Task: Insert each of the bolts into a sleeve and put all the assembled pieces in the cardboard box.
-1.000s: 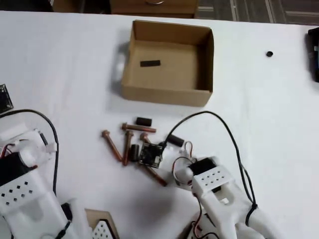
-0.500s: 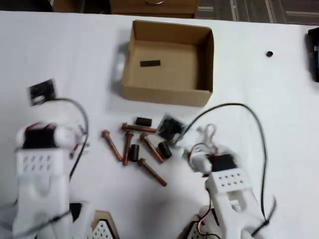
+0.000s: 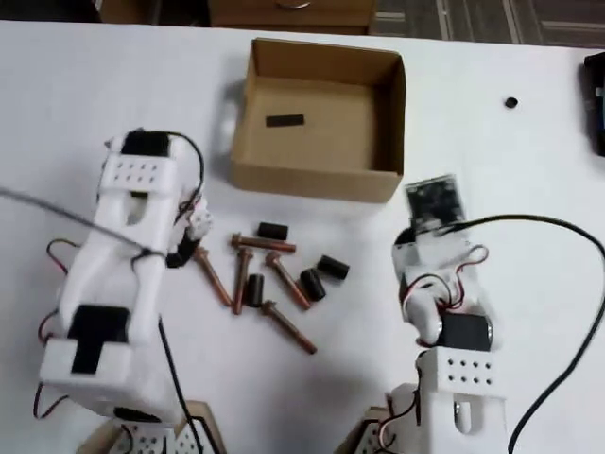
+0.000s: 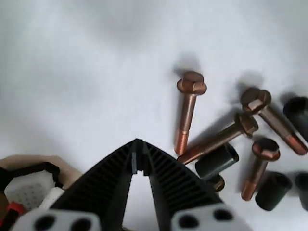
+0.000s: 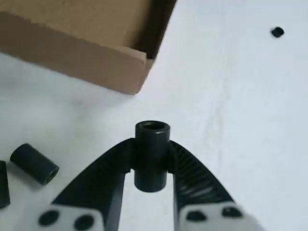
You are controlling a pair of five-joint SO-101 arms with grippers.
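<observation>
Brown cardboard forms the box [image 3: 312, 180], which stands open on the white table [image 3: 529, 236]. On its floor lies a dark strip [image 3: 285, 120], too small to tell whether it carries any print.

In front of the box, the high view shows five copper bolts [image 3: 286, 280] and four black sleeves [image 3: 332, 267] lying loose in one cluster, some of them touching. The left wrist view gives this cluster from close. There, four bolts are seen whole and the fifth shows only its head behind a sleeve. Two sleeves are cut off by the frame edge.

The left gripper [image 4: 138, 161] has its fingers pressed together at the tips, with nothing between them. It is above bare table just beside the cluster. In the high view the white left arm [image 3: 113, 284] covers it, so the wrist view alone tells its state.

The right gripper [image 5: 151, 163] is closed around the held sleeve [image 5: 152, 137], whose open bore faces the wrist camera. It is near the front corner of the box, apart from the wall. In the high view a board [image 3: 435, 199] on the right arm sits just beside that corner and hides both the fingers and the held sleeve.

A small black bit [image 3: 511, 102] lies alone on the table, well apart from the box. What it is I cannot make out.
</observation>
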